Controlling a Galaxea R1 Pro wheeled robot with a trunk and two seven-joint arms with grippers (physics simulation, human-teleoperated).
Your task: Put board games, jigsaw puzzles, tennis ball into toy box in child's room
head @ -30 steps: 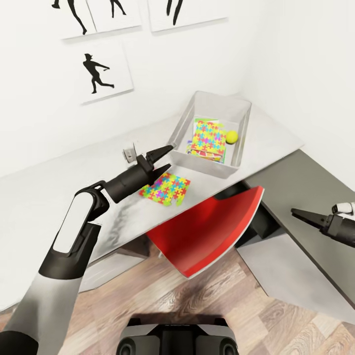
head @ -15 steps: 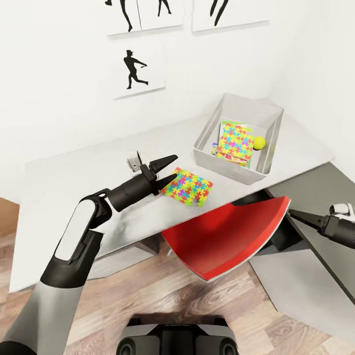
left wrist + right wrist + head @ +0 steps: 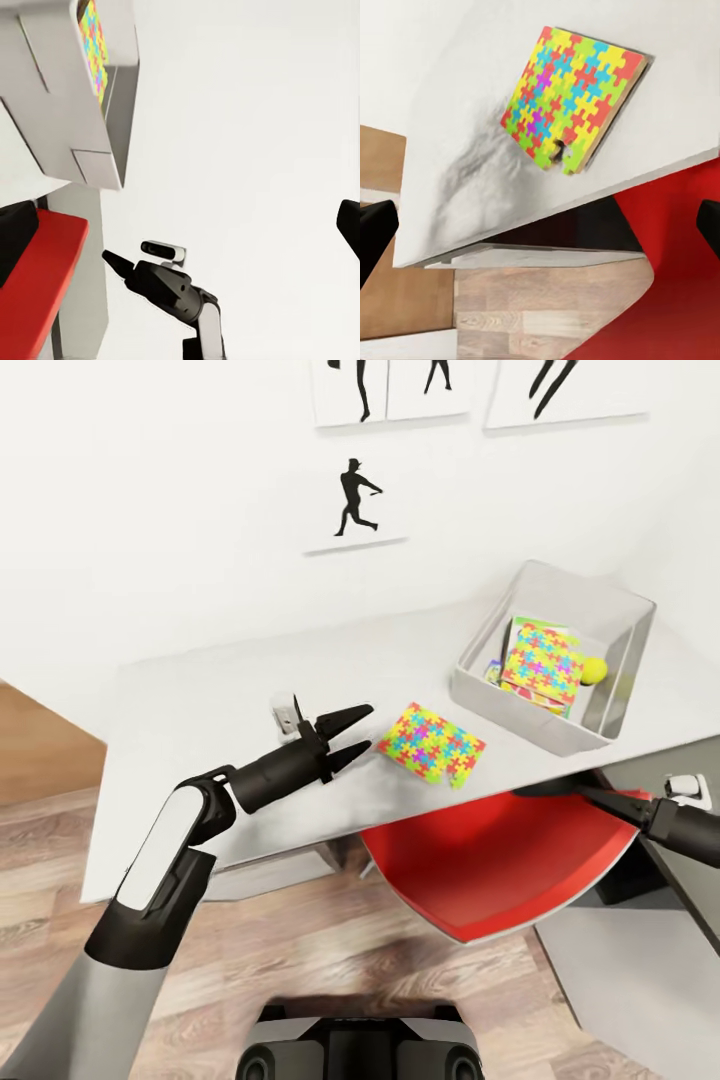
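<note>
**A:** Where's the loose jigsaw puzzle (image 3: 431,743)? From the head cam it lies flat on the light-grey worktop (image 3: 200,700), near the front edge, between the left claw (image 3: 347,736) and the toy box (image 3: 556,656). It's a thin square turned diamond-wise, one corner toward the claw.

**B:** Yep, and the right wrist cam shows what the head cam can't: the puzzle (image 3: 572,97) has a tan edge like cardboard, and a corner sits close to the worktop's front edge over the red chair (image 3: 675,247).

**A:** Left claw is released, fingers spread, hovering just beside the puzzle and not touching it.

**B:** Right claw (image 3: 600,801) is low by the chair; can't tell how its jaws stand.

**A:** The bin's smooth, flared walls already hold a second puzzle (image 3: 545,665) and the tennis ball (image 3: 594,670).
</note>
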